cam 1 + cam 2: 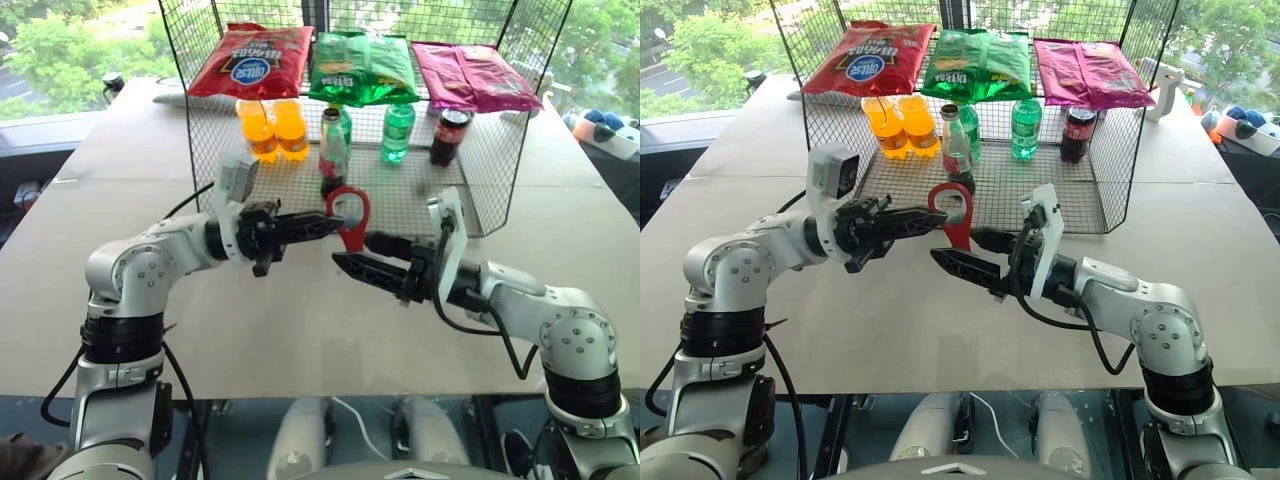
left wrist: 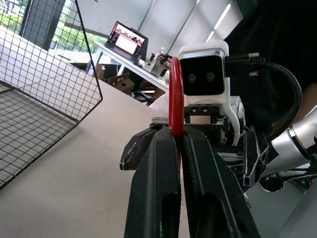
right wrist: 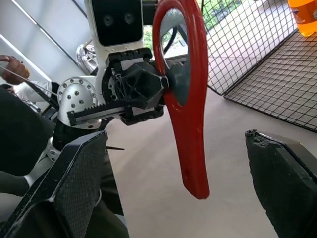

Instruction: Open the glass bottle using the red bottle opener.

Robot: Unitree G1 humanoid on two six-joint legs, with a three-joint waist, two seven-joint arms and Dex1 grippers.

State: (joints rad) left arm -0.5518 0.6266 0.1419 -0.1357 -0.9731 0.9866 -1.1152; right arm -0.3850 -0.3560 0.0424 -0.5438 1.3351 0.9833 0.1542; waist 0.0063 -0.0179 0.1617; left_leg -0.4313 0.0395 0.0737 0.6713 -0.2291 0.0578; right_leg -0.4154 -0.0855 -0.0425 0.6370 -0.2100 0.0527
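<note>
Above the table [image 1: 120, 160], the left gripper [image 1: 335, 222] is clamped on the opener [image 1: 351, 218]; the right gripper [image 1: 352, 254], jaws apart, flanks its handle.

Glass bottle [image 1: 333, 150] lower part hidden behind red bottle opener [image 1: 350, 217].

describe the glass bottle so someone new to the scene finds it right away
Find the wire basket at the table's far side, chip bags lying on its upper shelf. The glass bottle stands near the middle of its floor, just behind the red opener held by the left gripper. Unlike the green bottles beside it, it's narrow-necked with dark cola.
</note>
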